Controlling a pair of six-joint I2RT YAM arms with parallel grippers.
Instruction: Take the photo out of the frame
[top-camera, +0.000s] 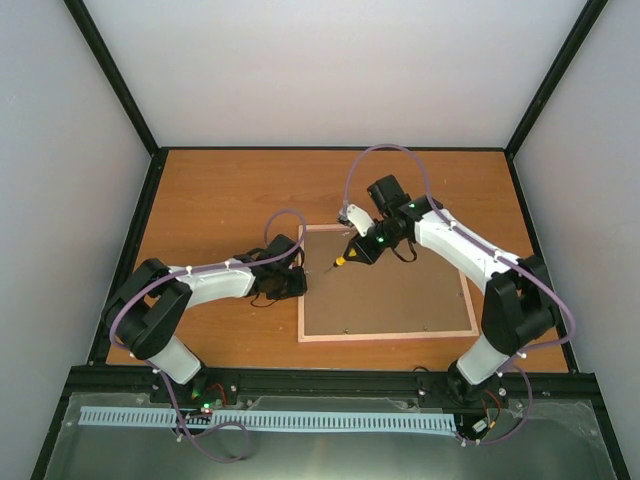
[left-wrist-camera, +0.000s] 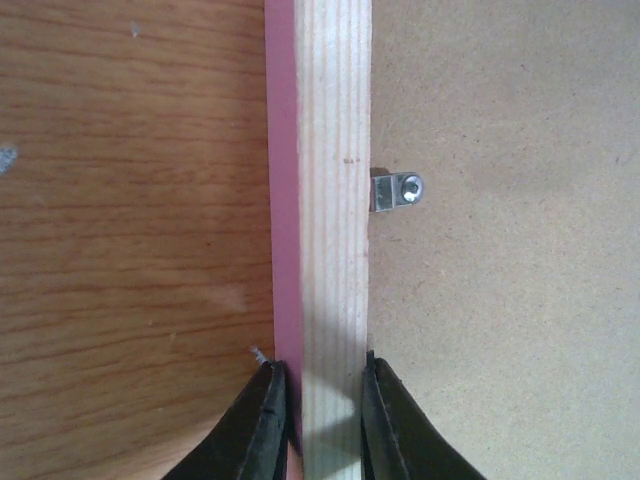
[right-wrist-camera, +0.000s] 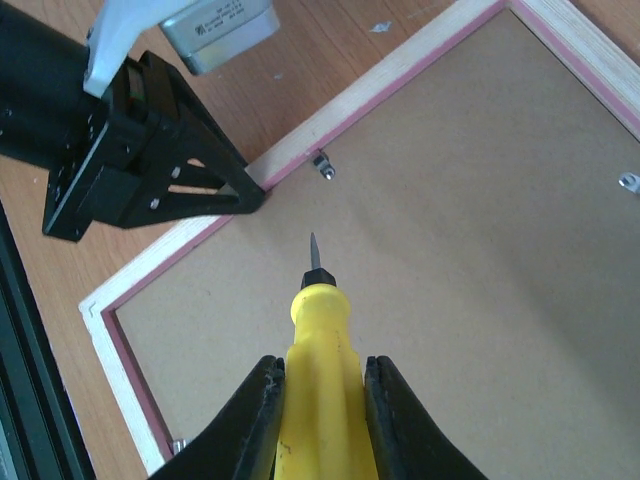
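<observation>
Left gripper (left-wrist-camera: 322, 405): jaws clamped on the frame (left-wrist-camera: 335, 150), on its left rail. One finger sits on the pink outer edge, the other on the inner side against the backing board (left-wrist-camera: 500, 300). Pale bare wood of the rail shows between them.

Right gripper (right-wrist-camera: 320, 385): jaws closed on the yellow handle of a screwdriver (right-wrist-camera: 318, 320). The shaft is short and the tip is aimed at the board, toward the left rail. Can't tell whether the tip is touching the board or just above it.

Metal clip (left-wrist-camera: 397, 190): on the inner side of the left rail, with a screw head in it and its tab lying over the board edge. It sits further along the rail from my left fingers, just beyond the screwdriver tip. Tip and clip are apart.

The frame lies flat and face down, brown board up, on the table (top-camera: 220, 190). My left arm reaches it from the left side. My right arm comes in over the far rail, wrist above the far-left part of the board.

The photo isn't visible from this side; only the back of the board shows.

Other clips (right-wrist-camera: 628, 182) are spaced along the remaining rails, too small to read in detail.

Further out, the wood tabletop runs past the frame to the back edge. A purple cable (top-camera: 385, 150) loops over my right wrist. Black corner posts (top-camera: 115, 80) and pale walls are behind.
</observation>
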